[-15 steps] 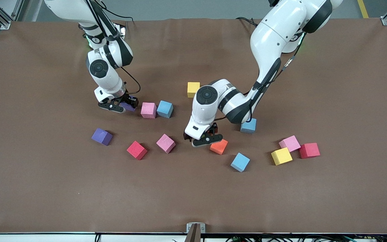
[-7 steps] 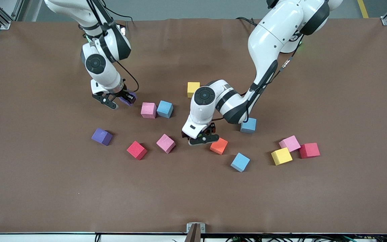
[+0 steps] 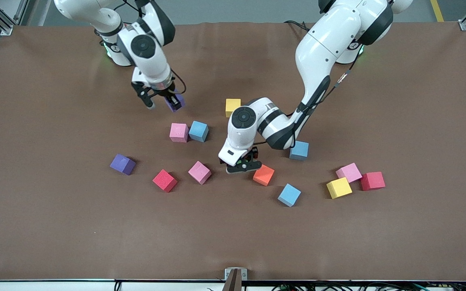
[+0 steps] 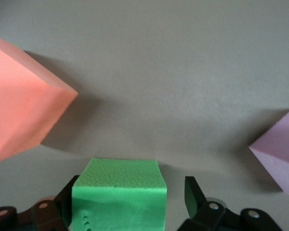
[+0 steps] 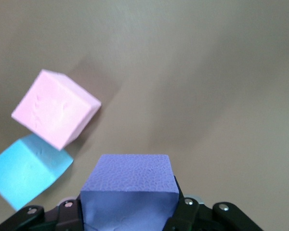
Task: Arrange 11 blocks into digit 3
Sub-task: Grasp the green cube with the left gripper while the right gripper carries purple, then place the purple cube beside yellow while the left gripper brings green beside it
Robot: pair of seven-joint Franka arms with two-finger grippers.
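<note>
Big move from the right arm: a second ago it was down by the pink [image 3: 178, 132] and light blue [image 3: 198, 131] pair, and now it's swung up and toward its own base. The right gripper [image 3: 162, 99] carries a purple block [image 3: 175, 102] over bare table [image 3: 55, 226], jaws clamped on the cube's sides, as the right wrist view shows. So one piece is on its way, though no digit has formed yet; the cubes lie scattered.

The left arm has barely shifted. Its left gripper [image 3: 244, 165] sits low, just beside the orange block [image 3: 263, 175]. A green block [image 4: 119, 198] stands between its fingers; one finger [image 4: 195, 196] stands clear of the cube. The jaws are coming in, not yet gripping.
</note>
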